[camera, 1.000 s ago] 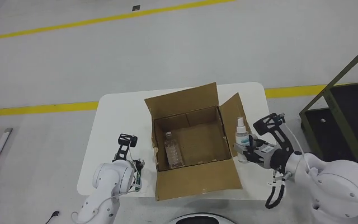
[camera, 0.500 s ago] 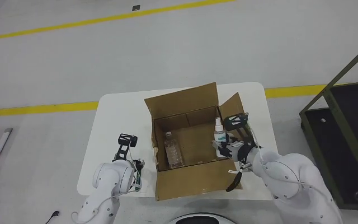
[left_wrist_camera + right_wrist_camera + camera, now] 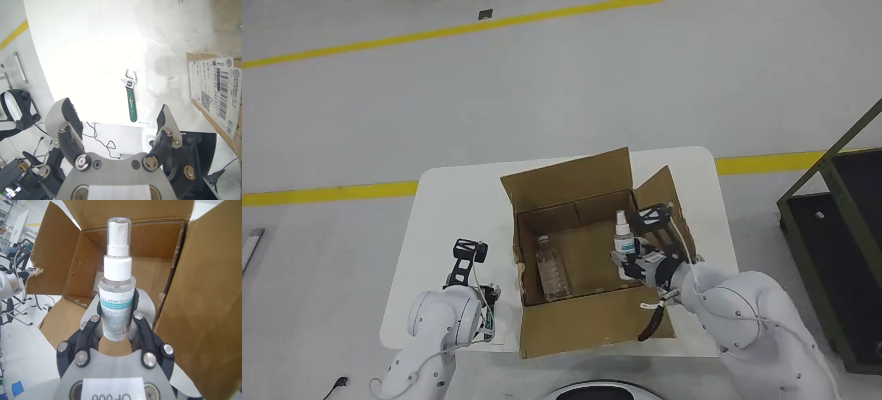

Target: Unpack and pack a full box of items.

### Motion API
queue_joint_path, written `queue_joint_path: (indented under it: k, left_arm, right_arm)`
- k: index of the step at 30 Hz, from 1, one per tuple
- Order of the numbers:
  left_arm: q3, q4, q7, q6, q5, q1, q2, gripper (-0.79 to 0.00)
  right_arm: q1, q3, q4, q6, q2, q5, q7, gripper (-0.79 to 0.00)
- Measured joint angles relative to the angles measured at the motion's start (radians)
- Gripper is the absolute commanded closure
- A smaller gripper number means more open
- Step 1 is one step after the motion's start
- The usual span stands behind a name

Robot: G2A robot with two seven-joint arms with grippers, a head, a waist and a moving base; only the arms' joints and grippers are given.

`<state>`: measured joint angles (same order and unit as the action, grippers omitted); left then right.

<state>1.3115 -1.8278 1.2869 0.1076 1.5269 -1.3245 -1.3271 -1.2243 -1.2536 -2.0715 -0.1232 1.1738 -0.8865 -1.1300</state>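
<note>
Right wrist view: spray bottle (image 3: 117,285) clamped in right gripper (image 3: 117,302), over box (image 3: 151,239).

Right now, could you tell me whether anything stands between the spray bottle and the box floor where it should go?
Nothing visible does. The right gripper holds the spray bottle over the open box, flaps spread outward; the water bottle inside lies near the opposite wall, leaving bare floor below.

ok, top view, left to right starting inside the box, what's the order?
Clear plastic water bottle → white-capped spray bottle in right gripper → brown cardboard box's raised side flap → dark green metal rack.
</note>
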Motion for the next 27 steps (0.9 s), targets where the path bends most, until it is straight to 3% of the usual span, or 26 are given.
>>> queue_joint_path:
  k: [4, 12, 27]
  left_arm:
    - [0.000, 0.000, 0.000, 0.000, 0.000, 0.000, 0.000, -0.785]
    - [0.000, 0.000, 0.000, 0.000, 0.000, 0.000, 0.000, -0.785]
    - [0.000, 0.000, 0.000, 0.000, 0.000, 0.000, 0.000, -0.785]
  right_arm:
    - [0.110, 0.145, 0.128, 0.017, 0.021, -0.103, 0.018, 0.000]
    - [0.305, 0.358, 0.409, 0.026, 0.079, -0.002, 0.060, 0.000]
    - [0.437, 0.488, 0.715, -0.010, 0.148, 0.071, 0.086, 0.000]
